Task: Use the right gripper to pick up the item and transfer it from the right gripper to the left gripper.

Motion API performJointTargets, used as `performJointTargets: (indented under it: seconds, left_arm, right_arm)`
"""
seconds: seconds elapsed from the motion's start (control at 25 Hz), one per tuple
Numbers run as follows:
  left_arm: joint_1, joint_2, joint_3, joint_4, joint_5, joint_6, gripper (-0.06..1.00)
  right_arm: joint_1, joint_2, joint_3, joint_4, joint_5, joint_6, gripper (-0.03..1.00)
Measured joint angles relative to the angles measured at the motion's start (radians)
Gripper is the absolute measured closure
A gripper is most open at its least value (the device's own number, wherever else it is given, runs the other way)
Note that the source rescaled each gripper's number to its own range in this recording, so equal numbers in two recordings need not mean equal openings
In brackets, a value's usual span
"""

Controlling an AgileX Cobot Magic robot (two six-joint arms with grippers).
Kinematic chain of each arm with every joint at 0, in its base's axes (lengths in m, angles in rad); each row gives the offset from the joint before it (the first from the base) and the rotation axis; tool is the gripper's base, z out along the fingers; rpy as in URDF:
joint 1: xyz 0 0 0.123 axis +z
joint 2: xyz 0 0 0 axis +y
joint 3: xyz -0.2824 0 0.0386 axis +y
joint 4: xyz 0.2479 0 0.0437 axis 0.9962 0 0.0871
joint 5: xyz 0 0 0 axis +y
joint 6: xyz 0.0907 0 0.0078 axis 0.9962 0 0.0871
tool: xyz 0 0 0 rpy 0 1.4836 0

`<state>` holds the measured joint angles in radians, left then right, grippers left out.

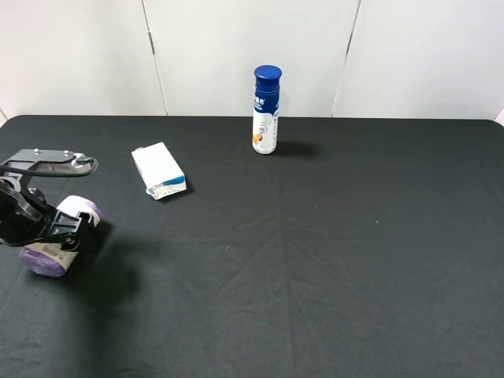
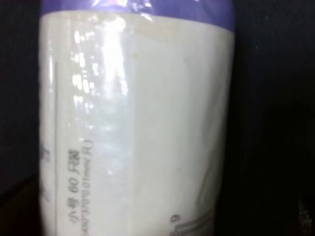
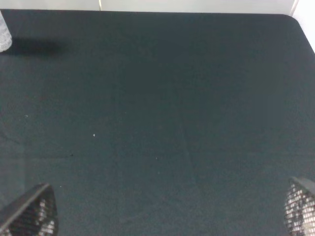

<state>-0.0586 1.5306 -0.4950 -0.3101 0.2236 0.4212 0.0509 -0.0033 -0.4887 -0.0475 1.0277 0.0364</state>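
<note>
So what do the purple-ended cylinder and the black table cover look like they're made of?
The purple-ended cylinder looks wrapped in glossy plastic film: bright glare streaks cross its cream label; what is underneath cannot be told. The black table cover looks like matte cloth, showing soft fold creases.

A black cloth-covered table (image 1: 331, 260) is seen, creased faintly near its middle. A tall white bottle with a blue cap (image 1: 266, 110) is stood upright near the far edge, its shadow cast to one side. A small white-and-blue carton (image 1: 158, 170) is laid flat toward the left. The purple-ended item (image 1: 57, 240) at the left edge rests on the cloth.
</note>
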Motion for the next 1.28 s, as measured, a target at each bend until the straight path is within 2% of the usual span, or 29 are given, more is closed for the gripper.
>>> performJointTargets:
  seconds: [0.28,0.4,0.56,0.76,0.88,1.28]
  left_arm:
    - [0.000,-0.161,-0.057,0.000,0.121,0.000,-0.06]
    - [0.000,-0.243,-0.105,0.000,0.214,-0.001,-0.06]
    - [0.000,-0.341,-0.195,0.001,0.395,-0.019,-0.06]
    - [0.000,-0.447,-0.318,0.016,0.620,-0.090,-0.06]
    - [0.000,-0.516,-0.373,0.030,0.715,-0.129,-0.06]
    - [0.000,-0.814,-0.395,0.052,0.884,-0.291,-0.06]
  right_arm:
    - [0.000,0.000,0.000,0.000,0.000,0.000,-0.03]
    - [0.000,0.000,0.000,0.000,0.000,0.000,-0.03]
    - [0.000,0.000,0.000,0.000,0.000,0.000,-0.03]
    - [0.000,0.000,0.000,0.000,0.000,0.000,-0.03]
    - [0.000,0.000,0.000,0.000,0.000,0.000,-0.03]
    - [0.000,0.000,0.000,0.000,0.000,0.000,-0.03]
